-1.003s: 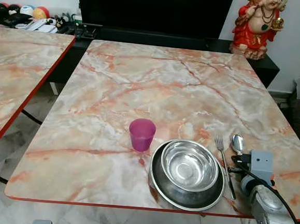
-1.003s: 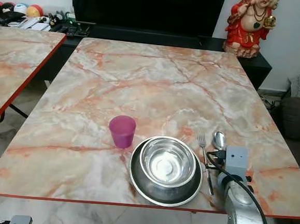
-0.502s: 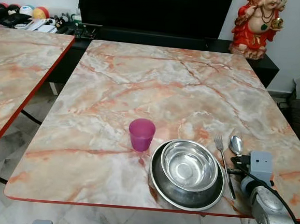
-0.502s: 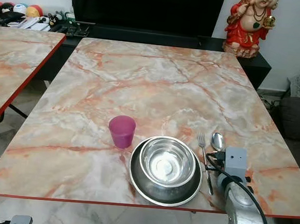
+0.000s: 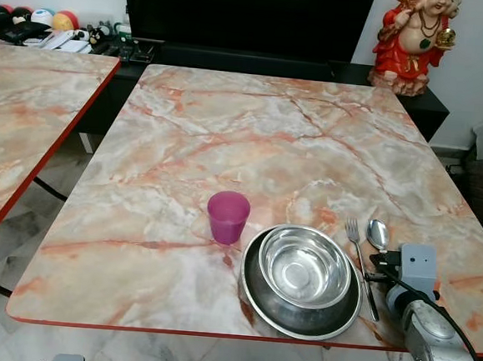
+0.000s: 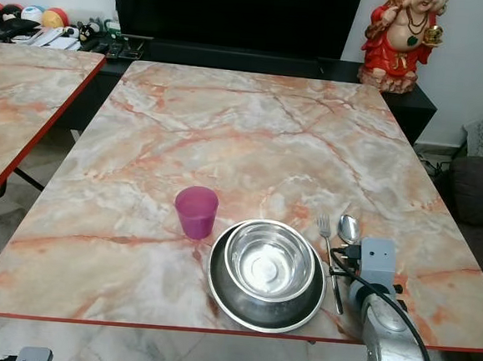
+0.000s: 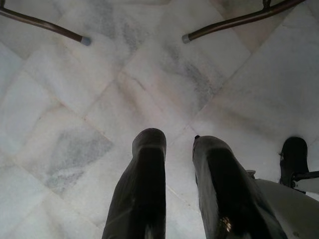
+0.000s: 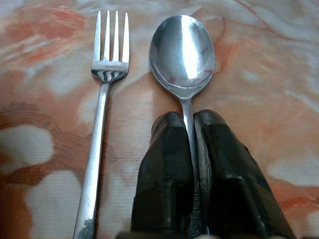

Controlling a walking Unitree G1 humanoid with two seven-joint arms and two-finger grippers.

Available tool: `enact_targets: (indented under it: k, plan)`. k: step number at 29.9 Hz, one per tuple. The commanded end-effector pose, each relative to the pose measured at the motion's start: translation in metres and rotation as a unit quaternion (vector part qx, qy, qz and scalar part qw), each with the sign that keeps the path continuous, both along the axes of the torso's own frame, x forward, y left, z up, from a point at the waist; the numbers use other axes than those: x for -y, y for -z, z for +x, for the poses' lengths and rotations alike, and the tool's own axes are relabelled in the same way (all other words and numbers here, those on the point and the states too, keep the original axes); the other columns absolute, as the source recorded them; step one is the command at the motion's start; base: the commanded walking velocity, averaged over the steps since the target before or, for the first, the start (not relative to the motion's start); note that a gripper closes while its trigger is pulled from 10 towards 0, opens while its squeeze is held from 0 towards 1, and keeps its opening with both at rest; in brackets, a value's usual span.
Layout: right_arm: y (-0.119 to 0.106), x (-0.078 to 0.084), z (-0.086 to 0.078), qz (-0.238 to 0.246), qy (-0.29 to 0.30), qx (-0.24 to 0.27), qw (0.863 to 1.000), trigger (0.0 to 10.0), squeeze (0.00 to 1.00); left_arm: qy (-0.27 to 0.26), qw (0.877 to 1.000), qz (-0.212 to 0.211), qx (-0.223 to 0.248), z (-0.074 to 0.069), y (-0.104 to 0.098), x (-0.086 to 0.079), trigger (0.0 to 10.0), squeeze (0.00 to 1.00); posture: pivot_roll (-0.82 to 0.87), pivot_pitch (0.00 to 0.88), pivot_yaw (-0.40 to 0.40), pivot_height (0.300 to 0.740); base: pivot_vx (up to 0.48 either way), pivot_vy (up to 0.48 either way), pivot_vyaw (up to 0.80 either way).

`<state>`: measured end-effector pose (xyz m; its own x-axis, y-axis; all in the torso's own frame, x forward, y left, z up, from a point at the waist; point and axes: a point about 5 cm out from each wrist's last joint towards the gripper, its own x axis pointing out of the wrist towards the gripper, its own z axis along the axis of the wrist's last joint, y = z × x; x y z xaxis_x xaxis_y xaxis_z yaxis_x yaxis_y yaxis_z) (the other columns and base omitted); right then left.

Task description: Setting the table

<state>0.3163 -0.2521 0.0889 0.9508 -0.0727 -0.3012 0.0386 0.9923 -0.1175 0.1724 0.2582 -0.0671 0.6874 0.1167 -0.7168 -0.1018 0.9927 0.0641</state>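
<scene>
Marble-pattern table [image 5: 253, 140] with a red edge; the place setting sits crowded at its near edge toward the right, the far and left stretches of the top bare. Steel plate [image 5: 253, 294] lies just inside the near edge, a steel bowl [image 5: 303, 266] nested in it. Purple cup [image 5: 228, 217] upright, just beside the plate's far-left rim, apparently not touching it. Fork [image 5: 359, 255] lies just right of the plate, tines pointing away from the robot; spoon [image 8: 182, 52] lies parallel beside the fork on its right, apart from it, bowl of the spoon facing up. A second marble table [image 5: 20, 121] stands to the left across a gap of pale tiled floor [image 5: 50, 170]. A dark low cabinet [image 5: 259, 63] runs behind the table's far edge, with a red figurine [image 5: 413, 39] at its right end, top cut off by the frame. Right arm reaches over the table's near right corner; from the head views the wrist block hides most of the spoon handle. Right pincer [image 8: 189, 119] is closed on the spoon's handle just below its bowl, the handle pinched between the two fingers, spoon resting flat on the table. Left pincer [image 7: 172, 142] hangs over the floor, fingers a little apart, holding nothing; two thin table legs [image 7: 224, 22] are in view beyond it.
</scene>
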Motion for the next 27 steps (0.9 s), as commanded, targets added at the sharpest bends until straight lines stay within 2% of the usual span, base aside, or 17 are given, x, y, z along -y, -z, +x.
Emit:
enact_targets:
  k: [1, 17, 18, 20, 27]
  plan:
    - [0.0085, 0.0022, -0.004, -0.002, 0.003, -0.021, 1.0, 10.0, 0.36, 0.003, 1.0, 0.004, -0.014, -0.0066, 0.0027, -0.002, 10.0, 0.0, 0.03, 0.126, -0.005, 0.74, 0.0, 0.0, 0.0]
    - [0.0091, 0.0027, -0.0039, -0.002, 0.004, -0.023, 1.0, 10.0, 0.36, 0.004, 1.0, 0.008, -0.016, -0.0063, 0.0027, -0.0022, 10.0, 0.0, 0.03, 0.125, -0.006, 0.74, 0.0, 0.0, 0.0]
    - [0.0094, 0.0025, -0.004, -0.002, 0.003, -0.024, 1.0, 10.0, 0.48, 0.004, 1.0, 0.008, -0.016, -0.0064, 0.0027, -0.0022, 10.0, 0.0, 0.03, 0.125, -0.006, 0.74, 0.0, 0.0, 0.0]
    - [0.0098, 0.0021, -0.0042, -0.002, 0.003, -0.025, 1.0, 10.0, 0.53, 0.003, 1.0, 0.009, -0.016, -0.0065, 0.0027, -0.0024, 10.0, 0.0, 0.03, 0.125, -0.006, 0.74, 0.0, 0.0, 0.0]
    - [0.0097, 0.0014, -0.0041, -0.002, 0.002, -0.025, 1.0, 10.0, 0.53, 0.004, 1.0, 0.009, -0.016, -0.0063, 0.0026, -0.0026, 10.0, 0.0, 0.03, 0.124, -0.006, 0.74, 0.0, 0.0, 0.0]
